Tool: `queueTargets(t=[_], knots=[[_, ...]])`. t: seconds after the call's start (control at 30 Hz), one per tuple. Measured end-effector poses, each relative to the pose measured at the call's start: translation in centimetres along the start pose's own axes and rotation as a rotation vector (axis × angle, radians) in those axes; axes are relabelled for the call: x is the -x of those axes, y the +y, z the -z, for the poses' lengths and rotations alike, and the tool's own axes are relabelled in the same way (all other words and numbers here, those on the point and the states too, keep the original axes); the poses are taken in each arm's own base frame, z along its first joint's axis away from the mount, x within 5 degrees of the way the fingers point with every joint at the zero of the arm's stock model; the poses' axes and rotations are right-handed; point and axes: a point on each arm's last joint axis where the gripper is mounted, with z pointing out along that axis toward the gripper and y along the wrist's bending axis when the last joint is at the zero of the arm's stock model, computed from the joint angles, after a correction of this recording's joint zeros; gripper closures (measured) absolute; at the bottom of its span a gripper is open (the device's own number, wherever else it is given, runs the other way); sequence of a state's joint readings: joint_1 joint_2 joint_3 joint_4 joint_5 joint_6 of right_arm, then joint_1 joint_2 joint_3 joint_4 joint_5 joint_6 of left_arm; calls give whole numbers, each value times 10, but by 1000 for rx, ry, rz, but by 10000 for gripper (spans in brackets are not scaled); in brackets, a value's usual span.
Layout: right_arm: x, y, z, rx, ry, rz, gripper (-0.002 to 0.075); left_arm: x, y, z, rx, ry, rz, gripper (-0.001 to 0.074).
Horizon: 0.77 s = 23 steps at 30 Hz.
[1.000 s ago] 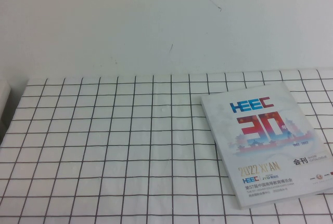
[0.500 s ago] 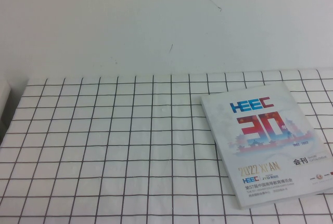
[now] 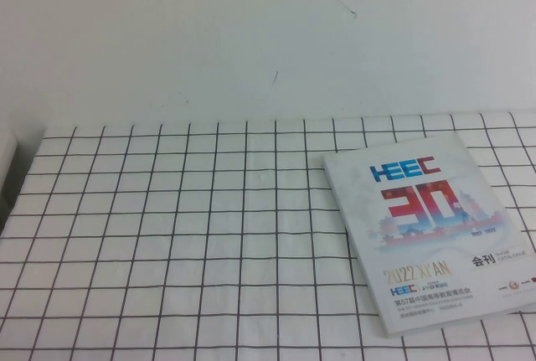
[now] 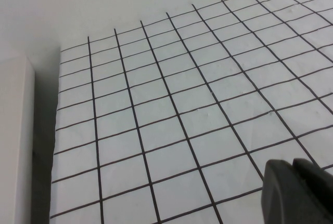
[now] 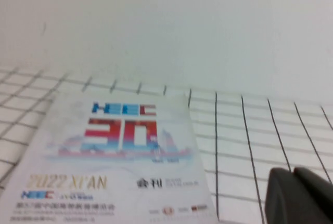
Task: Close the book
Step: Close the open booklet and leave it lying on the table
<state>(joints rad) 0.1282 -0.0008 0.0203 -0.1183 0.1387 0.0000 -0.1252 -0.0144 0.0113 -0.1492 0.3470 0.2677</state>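
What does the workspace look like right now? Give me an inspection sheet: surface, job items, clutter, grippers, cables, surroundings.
Surface: table covered by a white cloth with a black grid, lying flat.
Job's things: book closed, front cover up, flat on the table's right side.
Clutter: nothing seen.
Grippers: left gripper shut, above bare cloth; right gripper shut, above the cloth beside the book; neither touches anything, and neither shows in the high view.
Cables: nothing seen.
Surroundings: white wall behind the table; pale box off the table's left edge.
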Motion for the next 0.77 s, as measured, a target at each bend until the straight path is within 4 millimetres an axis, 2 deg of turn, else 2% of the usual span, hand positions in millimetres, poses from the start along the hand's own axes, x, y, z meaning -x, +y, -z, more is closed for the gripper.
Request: queueTargets(t=[0.13,0.2,0.77], knots=[[-17,-3,2,-57,165,2,729,0,0,0,0,-1,0,738],[-19,-5,3,-78,200,16,729,0,0,0,1,-2,0,738],[-19,-5,3,-88,215,34,729,0,0,0,1,-2,17,738]])
